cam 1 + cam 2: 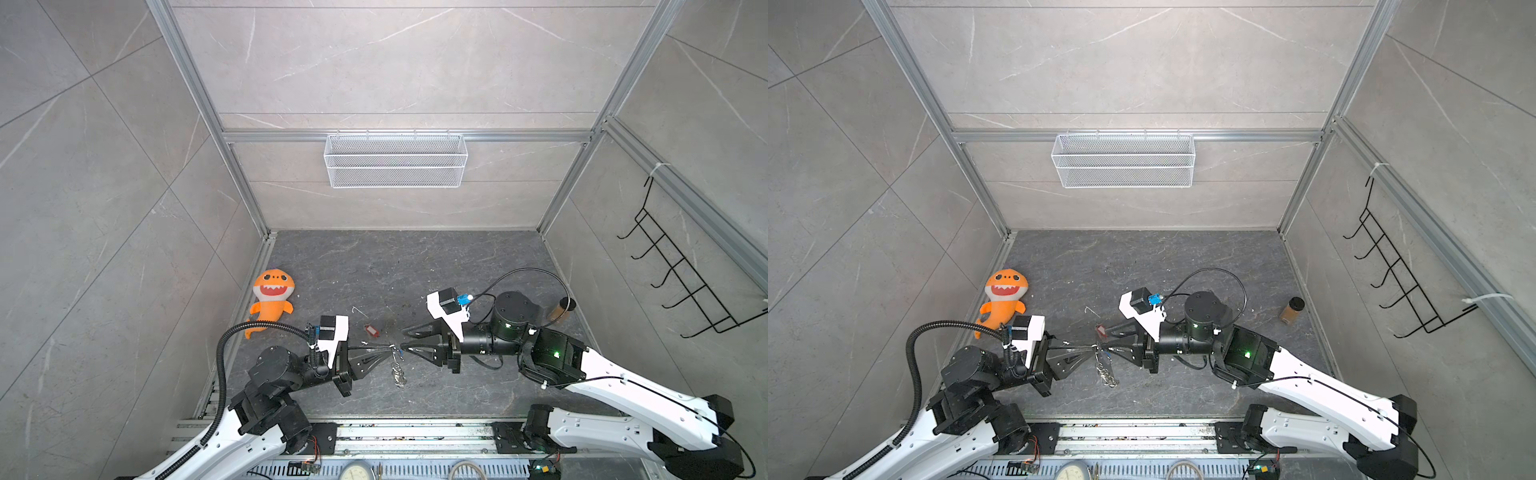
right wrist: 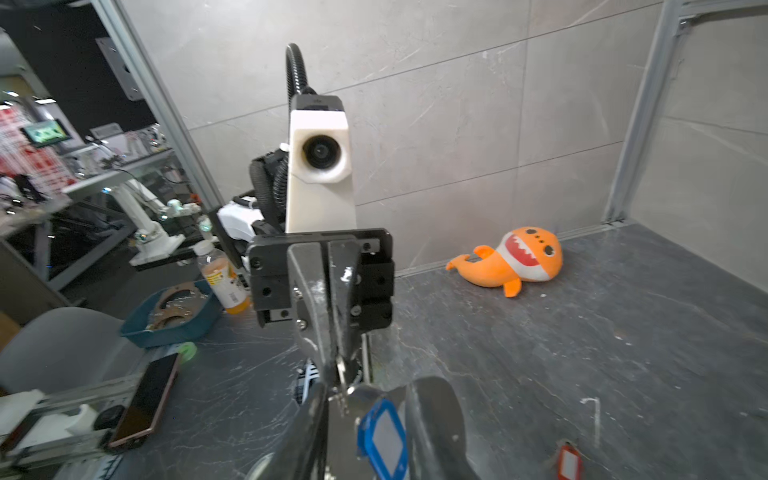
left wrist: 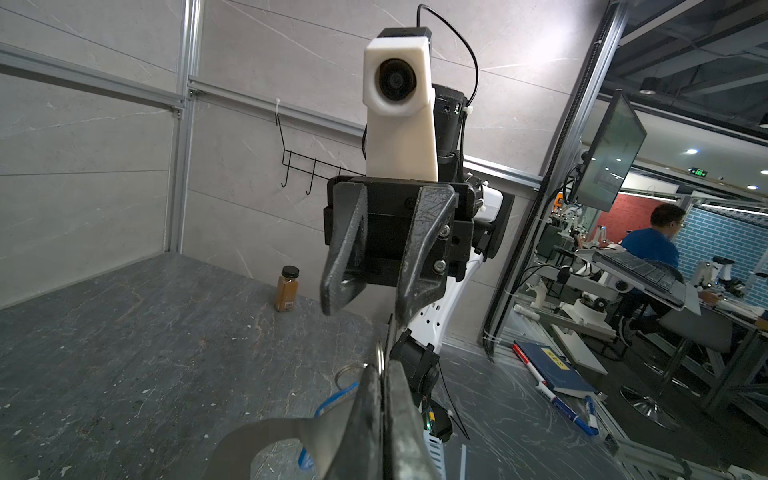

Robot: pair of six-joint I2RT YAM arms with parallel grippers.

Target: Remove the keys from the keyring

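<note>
Item: keyring. I am holding it clear of the bench in the left gripper, jaws pinched fully shut on it, its chain dangling below.

Item: blue-tagged key. It is hanging at the held end, between the tips of the right gripper, whose jaws are standing partly apart and not visibly clamping it. The grippers are pointing tip to tip along one line, and the right is nearer this key.

Item: red-tagged key. It is lying loose on the bench nearby.
</note>
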